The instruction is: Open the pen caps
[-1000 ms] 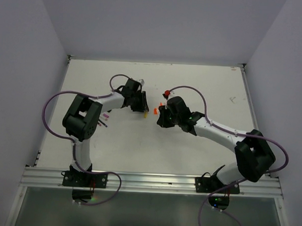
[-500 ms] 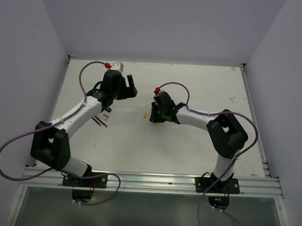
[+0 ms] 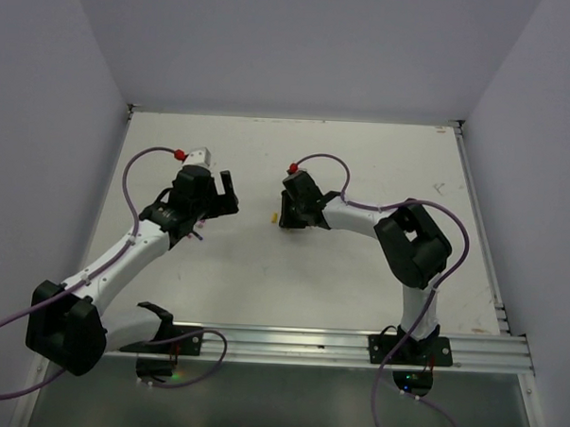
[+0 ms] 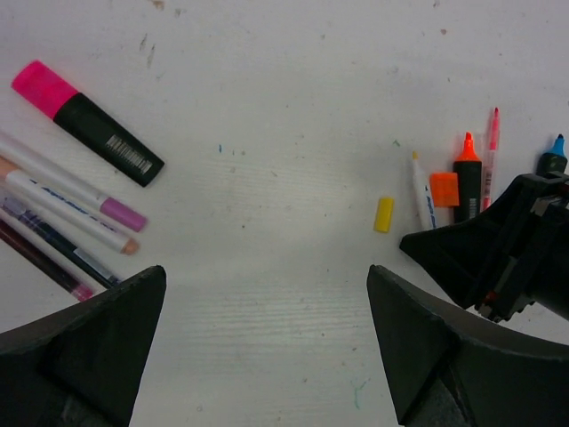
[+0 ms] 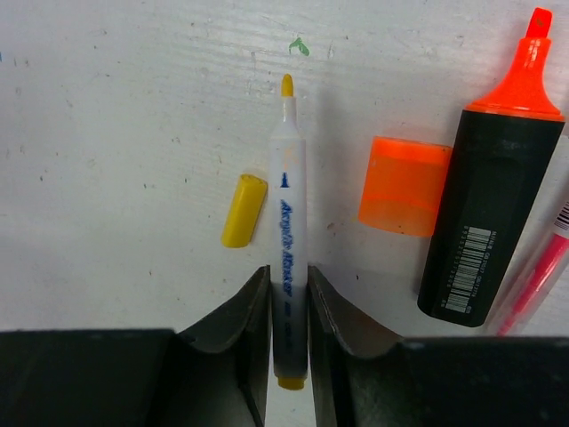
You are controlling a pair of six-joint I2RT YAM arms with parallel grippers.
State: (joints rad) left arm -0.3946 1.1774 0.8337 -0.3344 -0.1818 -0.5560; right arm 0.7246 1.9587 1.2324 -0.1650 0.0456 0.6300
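Pinching the thin white yellow-tipped marker (image 5: pixel 289 222) in the right gripper (image 5: pixel 289 285), its small yellow plastic cap (image 5: pixel 244 210) now off, lying just beside (more than 1 opened); pulls the left gripper (image 4: pixel 265 294) back, spread wide, empty.

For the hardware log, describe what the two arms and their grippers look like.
The left arm and right arm match: white tubular links between bulky black joint housings. A purple cable loops loosely beside each, meeting a small red knob near the wrist. The left gripper and right gripper both have matte black, wedge-shaped fingers. No lettering is legible.
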